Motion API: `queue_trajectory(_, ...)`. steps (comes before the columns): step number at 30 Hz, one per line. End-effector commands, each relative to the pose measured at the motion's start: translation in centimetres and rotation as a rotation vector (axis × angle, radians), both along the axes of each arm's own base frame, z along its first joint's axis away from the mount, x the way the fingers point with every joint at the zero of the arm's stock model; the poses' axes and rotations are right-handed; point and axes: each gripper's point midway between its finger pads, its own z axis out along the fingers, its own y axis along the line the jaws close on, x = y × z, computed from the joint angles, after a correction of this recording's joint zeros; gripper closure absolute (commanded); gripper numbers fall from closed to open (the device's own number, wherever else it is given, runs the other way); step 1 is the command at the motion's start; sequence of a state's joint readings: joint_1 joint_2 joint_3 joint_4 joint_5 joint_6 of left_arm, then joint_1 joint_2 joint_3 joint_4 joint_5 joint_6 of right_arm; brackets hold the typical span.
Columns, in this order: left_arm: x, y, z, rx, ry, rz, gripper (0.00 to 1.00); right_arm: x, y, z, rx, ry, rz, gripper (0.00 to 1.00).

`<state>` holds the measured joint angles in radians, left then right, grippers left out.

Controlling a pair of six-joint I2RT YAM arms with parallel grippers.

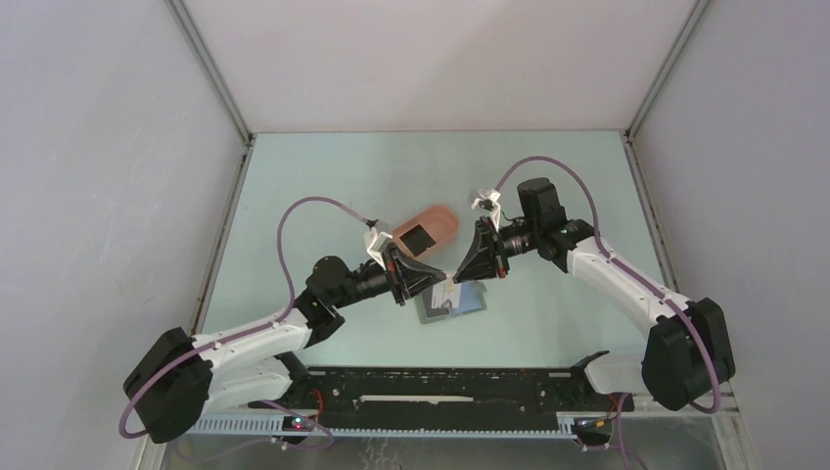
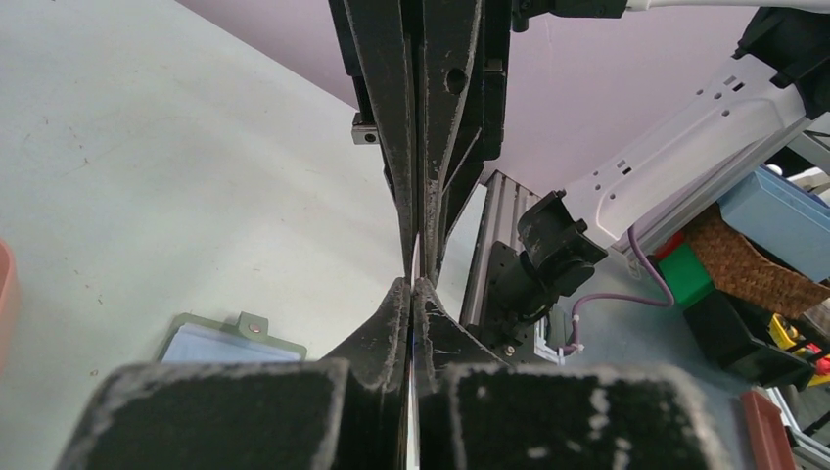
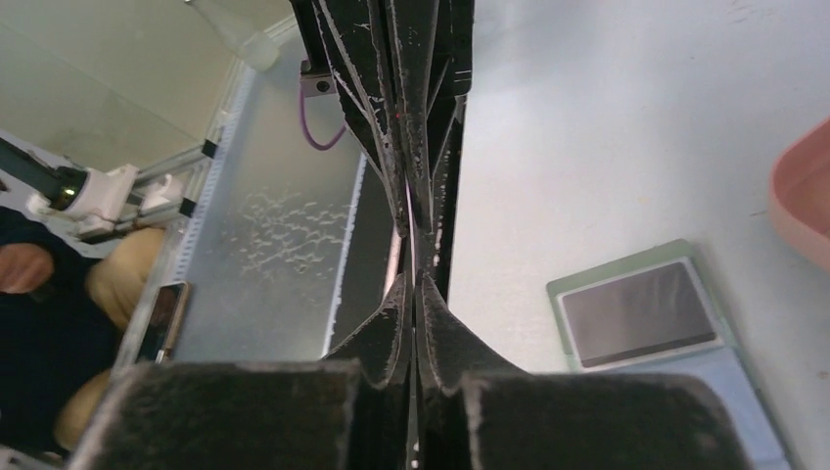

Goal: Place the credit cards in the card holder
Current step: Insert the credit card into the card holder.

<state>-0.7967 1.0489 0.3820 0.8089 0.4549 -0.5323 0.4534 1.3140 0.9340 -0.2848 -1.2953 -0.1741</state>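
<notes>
Left gripper [image 2: 413, 294] fingers are pressed together on a thin credit card [image 1: 447, 290], seen edge-on. Right gripper [image 3: 413, 289] meets it tip to tip and pinches the same card. Card holder [image 1: 468, 299] lies open just beneath, at 6 o'clock. Pink tray [image 1: 436, 223] sits at 11 o'clock.

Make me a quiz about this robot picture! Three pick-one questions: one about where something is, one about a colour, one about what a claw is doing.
1. Where is the card holder?
A) held up in the air
B) flat on the table, near where the arms meet
C) on top of an arm

2. What colour is the tray?
A) pink
B) blue
C) black

3. What is the left gripper doing?
A) standing wide open
B) shut on nothing
C) shut on a credit card

Answers:
1 B: it lies flat beside the fingertips.
2 A: its rim is pink.
3 C: its fingers pinch the thin card, and the right gripper pinches it too.
</notes>
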Motion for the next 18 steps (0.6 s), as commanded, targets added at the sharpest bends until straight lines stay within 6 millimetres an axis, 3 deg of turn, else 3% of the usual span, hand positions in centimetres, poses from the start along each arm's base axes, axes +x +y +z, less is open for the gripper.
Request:
queue_trajectory(1, 0.0, 0.2, 0.8, -0.038, -0.034, 0.020, 0.91, -0.7, 0.4, 0.9, 0.048, -0.028, 0.063, 1.00)
queue_trajectory(6, 1.3, 2.3, -0.1, -0.012, -0.030, 0.162, 0.58, 0.3, -0.3, -1.6, -0.046, -0.121, 0.008, 1.00)
queue_trajectory(10, 1.9, 5.5, -1.5, 0.044, -0.065, 0.314, 0.30, 1.5, -0.9, -3.2, -0.116, -0.113, -0.042, 1.00)
queue_trajectory(13, 2.0, 8.4, -2.3, 0.014, -0.047, 0.437, 0.01, 2.1, -1.0, -4.5, -0.151, -0.045, -0.062, 1.00)
queue_trajectory(16, 2.0, 10.0, -3.7, -0.036, 0.021, 0.501, 0.00, 3.3, -1.1, -6.1, -0.210, 0.005, -0.118, 1.00)
queue_trajectory(18, 1.3, 9.8, -4.4, -0.059, 0.050, 0.472, 0.00, 4.6, -1.3, -7.4, -0.269, 0.022, -0.177, 1.00)
